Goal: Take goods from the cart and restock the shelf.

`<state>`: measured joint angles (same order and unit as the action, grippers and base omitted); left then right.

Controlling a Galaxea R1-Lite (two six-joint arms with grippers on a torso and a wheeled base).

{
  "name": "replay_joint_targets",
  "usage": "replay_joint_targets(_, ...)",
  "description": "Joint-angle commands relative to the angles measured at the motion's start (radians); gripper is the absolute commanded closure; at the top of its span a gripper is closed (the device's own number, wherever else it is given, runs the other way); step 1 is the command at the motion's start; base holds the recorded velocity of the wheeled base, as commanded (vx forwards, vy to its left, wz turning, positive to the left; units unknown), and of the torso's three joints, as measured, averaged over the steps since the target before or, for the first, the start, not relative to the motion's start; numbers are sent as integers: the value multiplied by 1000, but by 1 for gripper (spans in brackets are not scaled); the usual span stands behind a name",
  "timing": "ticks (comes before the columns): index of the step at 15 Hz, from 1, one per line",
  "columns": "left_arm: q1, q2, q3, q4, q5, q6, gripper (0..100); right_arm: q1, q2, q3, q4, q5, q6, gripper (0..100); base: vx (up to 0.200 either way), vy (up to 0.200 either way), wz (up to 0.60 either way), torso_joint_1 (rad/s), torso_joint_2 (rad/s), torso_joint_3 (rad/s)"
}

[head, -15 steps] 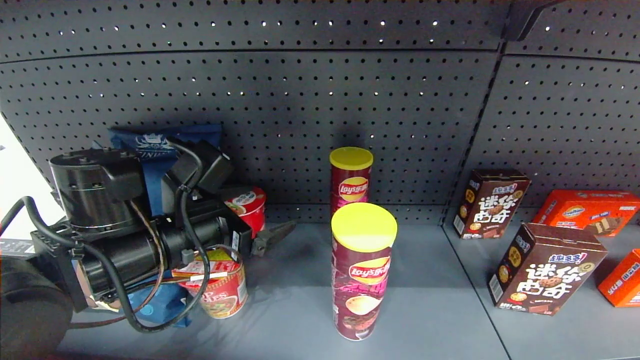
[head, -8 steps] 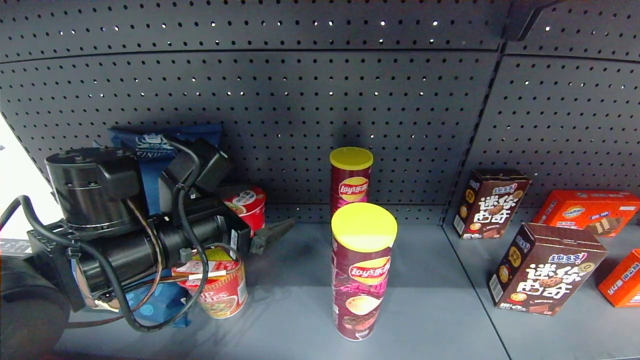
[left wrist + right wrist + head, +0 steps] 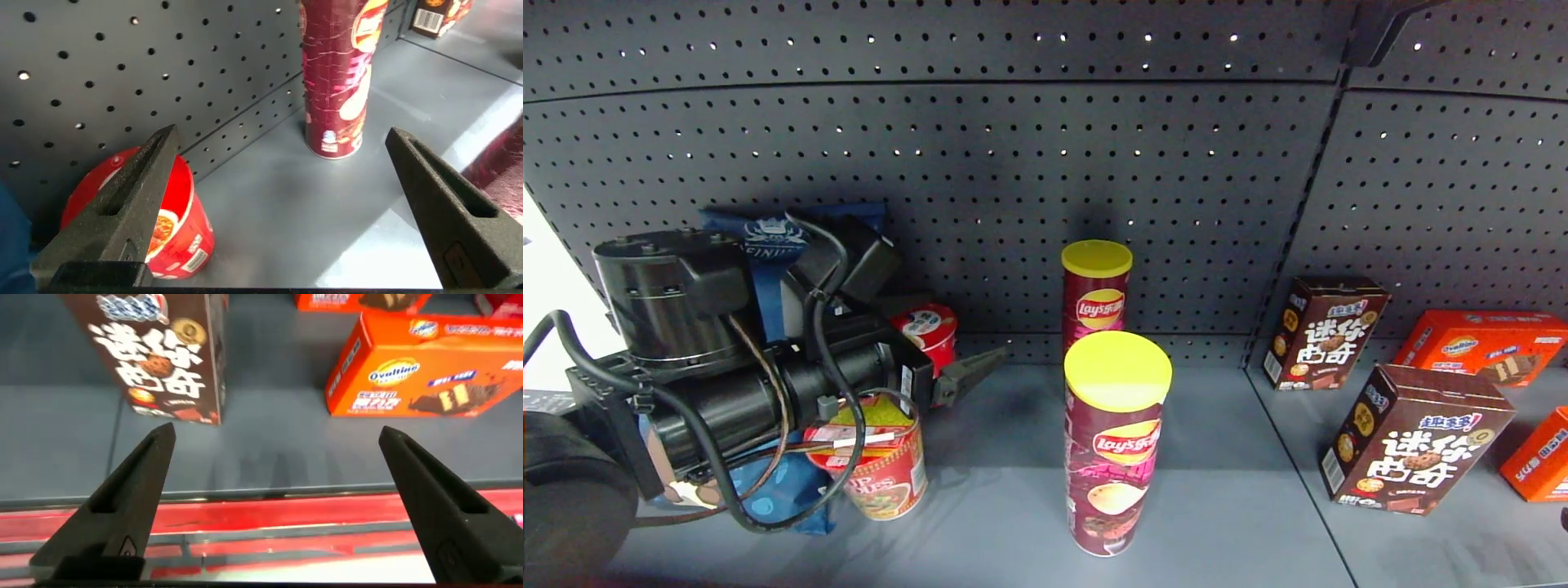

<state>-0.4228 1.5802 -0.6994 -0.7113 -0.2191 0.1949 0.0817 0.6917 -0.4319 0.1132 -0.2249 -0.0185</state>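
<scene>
My left gripper (image 3: 960,377) (image 3: 278,196) hovers open and empty low over the grey shelf (image 3: 1013,490), at its left end. One of its fingers (image 3: 122,220) is close beside the rear red cup noodle (image 3: 929,328) (image 3: 184,233). A second cup noodle (image 3: 882,469) stands under the left arm, nearer the front. Two maroon chips cans with yellow lids stand mid-shelf, one in front (image 3: 1115,441) and one behind (image 3: 1096,294) (image 3: 335,82). My right gripper (image 3: 278,498) is open and empty in front of the shelf's red edge strip (image 3: 261,531), facing a brown cookie box (image 3: 163,351) and an orange box (image 3: 433,363).
A blue bag (image 3: 768,237) leans on the pegboard back wall (image 3: 1013,163) behind the left arm. Two brown cookie boxes (image 3: 1339,331) (image 3: 1413,441) and orange boxes (image 3: 1478,343) (image 3: 1539,465) fill the right bay. Bare shelf lies between the cups and the cans.
The left arm has barely moved, still covering part of the front cup noodle. The goods have not moved.
</scene>
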Motion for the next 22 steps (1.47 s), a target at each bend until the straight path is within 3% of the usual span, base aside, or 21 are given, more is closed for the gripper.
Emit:
replay_joint_targets(1,-1,1,-3,0,0,0,0,-10,68,4,-4,-4,0,0,0,0,0,0,0,0)
replay_joint_targets(7,-1,6,-23,0,-2,0,0,-13,157,-2,-36,1,2,0,0,0,0,0,0,0)
replay_joint_targets(9,-7,1,-11,0,-2,0,0,29,177,-2,-55,9,-1,0,0,0,0,0,0,0)
replay_joint_targets(10,-36,-2,3,0,0,1,0,86,178,13,-69,10,-1,0,0,0,0,0,0,0)
replay_joint_targets(12,-62,-17,18,0,1,3,0,96,166,47,-69,13,0,0,0,0,0,0,0,0)
replay_joint_targets(16,-94,-54,57,1,1,43,0,130,74,134,-70,65,0,0,0,0,0,0,0,0)
replay_joint_targets(22,-68,-135,57,6,6,40,0,191,-152,272,-164,59,0,0,0,0,0,0,0,0)
